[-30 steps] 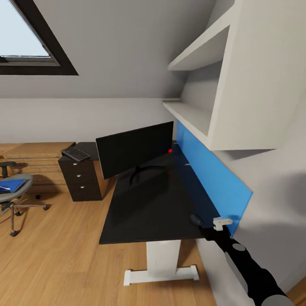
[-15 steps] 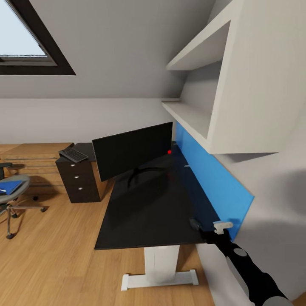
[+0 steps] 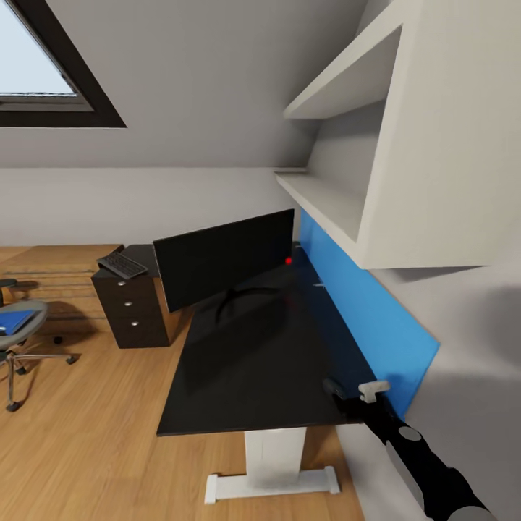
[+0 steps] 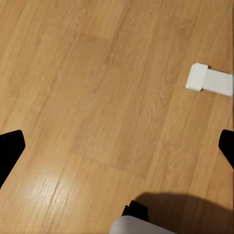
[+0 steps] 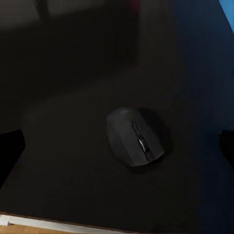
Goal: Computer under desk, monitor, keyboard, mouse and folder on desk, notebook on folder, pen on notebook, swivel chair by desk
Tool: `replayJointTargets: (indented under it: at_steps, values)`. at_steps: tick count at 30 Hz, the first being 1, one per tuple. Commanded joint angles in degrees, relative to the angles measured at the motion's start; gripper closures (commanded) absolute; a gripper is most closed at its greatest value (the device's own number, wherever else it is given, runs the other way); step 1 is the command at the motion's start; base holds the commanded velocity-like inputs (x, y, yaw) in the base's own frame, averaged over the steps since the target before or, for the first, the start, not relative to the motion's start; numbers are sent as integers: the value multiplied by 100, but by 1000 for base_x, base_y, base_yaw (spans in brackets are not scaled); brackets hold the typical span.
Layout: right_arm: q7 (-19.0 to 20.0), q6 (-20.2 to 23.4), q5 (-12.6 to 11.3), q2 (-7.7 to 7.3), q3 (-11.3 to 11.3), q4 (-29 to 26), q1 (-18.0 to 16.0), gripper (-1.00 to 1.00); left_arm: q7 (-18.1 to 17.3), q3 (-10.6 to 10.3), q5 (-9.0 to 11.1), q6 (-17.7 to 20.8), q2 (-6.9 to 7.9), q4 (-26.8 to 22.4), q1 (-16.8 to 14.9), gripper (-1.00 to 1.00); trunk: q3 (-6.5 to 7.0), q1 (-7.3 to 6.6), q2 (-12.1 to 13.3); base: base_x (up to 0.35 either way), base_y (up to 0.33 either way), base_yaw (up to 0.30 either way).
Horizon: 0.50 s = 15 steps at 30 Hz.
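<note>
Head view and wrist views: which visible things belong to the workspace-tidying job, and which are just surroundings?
Job things:
monitor, on the desk
keyboard, on the drawer end
mouse, on the desk below the right gripper
folder, on the swivel chair

Surroundings:
wall shelves
blue wall panel
skylight
wood floor

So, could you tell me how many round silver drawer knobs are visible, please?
3: a vertical row of round silver knobs on the dark drawer unit below the slim keyboard; others may be hidden.

Grey padded swivel chair (image 3: 16,327) cut off at picture edge. Bright blue flat folder (image 3: 12,321) half shown.
</note>
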Motion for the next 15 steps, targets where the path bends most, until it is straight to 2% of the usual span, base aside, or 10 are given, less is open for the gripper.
replayJointTargets:
  at_steps: [1, 7, 8, 11, 15]
  values:
    - [11, -13, -60, -7, 23, 5, -5, -100, 8, -14, 60, -59, 1, 0, -3, -100, -8, 4, -6, 295, 0, 0]
    - [32, -10, -67, -12, 18, 59, -13, -100, 4, -24, 54, -374, 1, 0, -3, -100, -8, 4, -6, 308, 0, 0]
    - [35, -11, -68, -14, 16, 180, -19, -100, 7, -26, 49, -526, -3, 0, -3, -100, -8, 4, -6, 317, 0, 0]
    - [37, -19, -70, -15, 14, 364, -35, -100, 8, -26, 45, -588, -1, 0, -3, -100, -8, 4, -6, 268, 0, 0]
    - [37, -24, -70, -15, 13, 472, -43, -100, 4, -27, 48, -613, 0, 0, -3, -100, -8, 4, -6, 133, 0, 0]
